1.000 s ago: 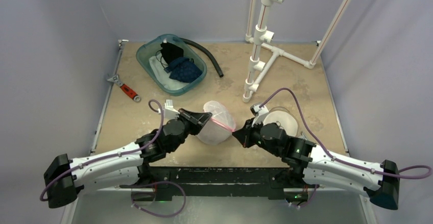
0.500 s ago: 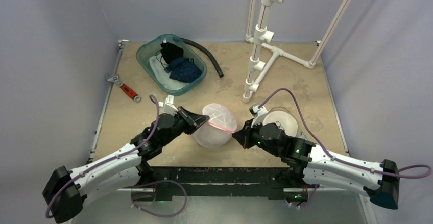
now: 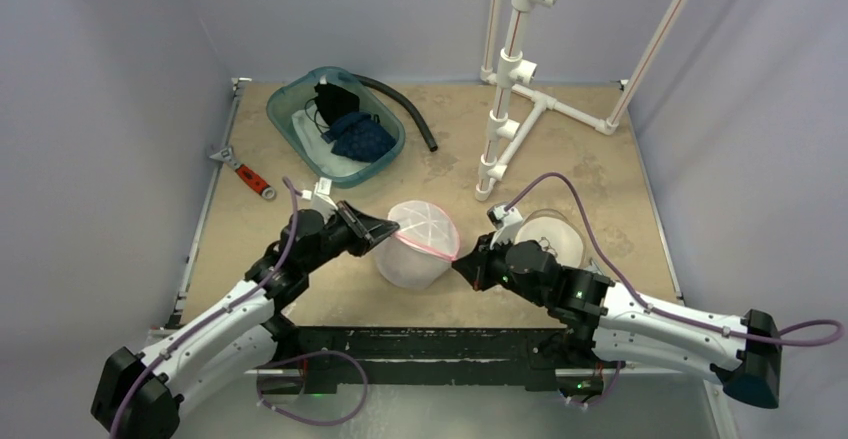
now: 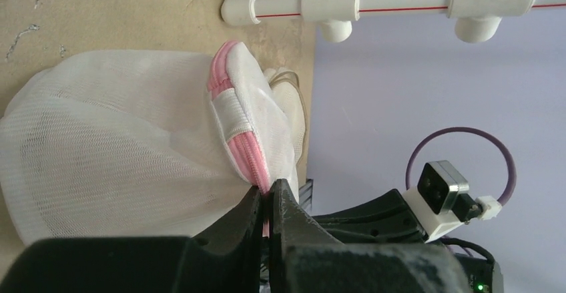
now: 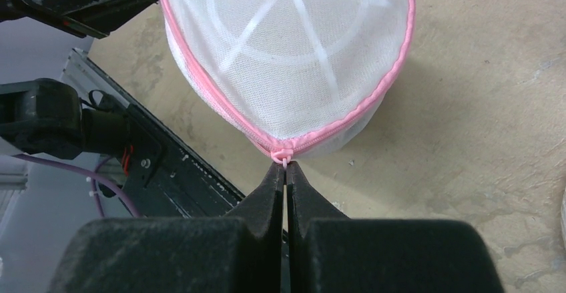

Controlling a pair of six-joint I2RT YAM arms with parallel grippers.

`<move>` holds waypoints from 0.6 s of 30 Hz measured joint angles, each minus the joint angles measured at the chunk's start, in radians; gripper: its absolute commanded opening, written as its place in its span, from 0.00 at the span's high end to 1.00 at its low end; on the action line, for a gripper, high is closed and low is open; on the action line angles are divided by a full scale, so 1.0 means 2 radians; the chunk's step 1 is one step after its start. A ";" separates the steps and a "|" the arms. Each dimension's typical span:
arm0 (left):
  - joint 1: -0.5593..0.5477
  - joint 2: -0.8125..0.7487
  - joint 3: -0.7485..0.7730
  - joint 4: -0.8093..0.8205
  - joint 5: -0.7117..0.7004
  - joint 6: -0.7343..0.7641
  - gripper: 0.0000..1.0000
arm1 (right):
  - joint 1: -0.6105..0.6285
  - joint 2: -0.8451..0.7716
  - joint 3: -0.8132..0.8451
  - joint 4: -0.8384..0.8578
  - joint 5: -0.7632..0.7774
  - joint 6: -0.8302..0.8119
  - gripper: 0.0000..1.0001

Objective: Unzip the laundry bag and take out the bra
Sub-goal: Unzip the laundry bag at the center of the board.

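The laundry bag (image 3: 418, 244) is a white mesh dome with a pink zipper, stretched between my two grippers at the table's middle. My left gripper (image 3: 392, 227) is shut on the pink zipper seam (image 4: 248, 153) at the bag's left end; its tips (image 4: 269, 190) pinch that edge of the mesh bag (image 4: 120, 139). My right gripper (image 3: 458, 260) is shut on the small pink zipper pull (image 5: 285, 160) at the right end, with its tips (image 5: 286, 167) just under the bag (image 5: 294, 53). The zipper looks closed. The bra is hidden.
A teal tub (image 3: 290, 119) of dark clothes stands at the back left, with a black hose (image 3: 405, 109) beside it. A red-handled wrench (image 3: 245, 172) lies at the left edge. A white pipe stand (image 3: 508, 119) rises at the back right. A white round object (image 3: 555, 237) sits behind my right wrist.
My left arm has swung leftward, drawing the bag's left end a little to the left. The right gripper has kept its hold and barely moved.
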 measured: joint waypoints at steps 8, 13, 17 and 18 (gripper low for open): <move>0.019 0.053 0.051 -0.011 0.026 0.032 0.31 | 0.000 -0.031 0.006 -0.031 0.018 -0.001 1.00; 0.017 0.029 0.095 -0.041 0.023 0.032 0.29 | 0.000 -0.024 0.016 -0.038 0.023 -0.002 1.00; -0.031 -0.003 0.101 -0.081 -0.023 -0.001 0.28 | 0.000 -0.011 0.016 -0.035 0.025 -0.002 1.00; -0.058 -0.003 0.104 -0.094 -0.041 -0.013 0.28 | 0.000 -0.008 0.016 -0.034 0.025 -0.002 1.00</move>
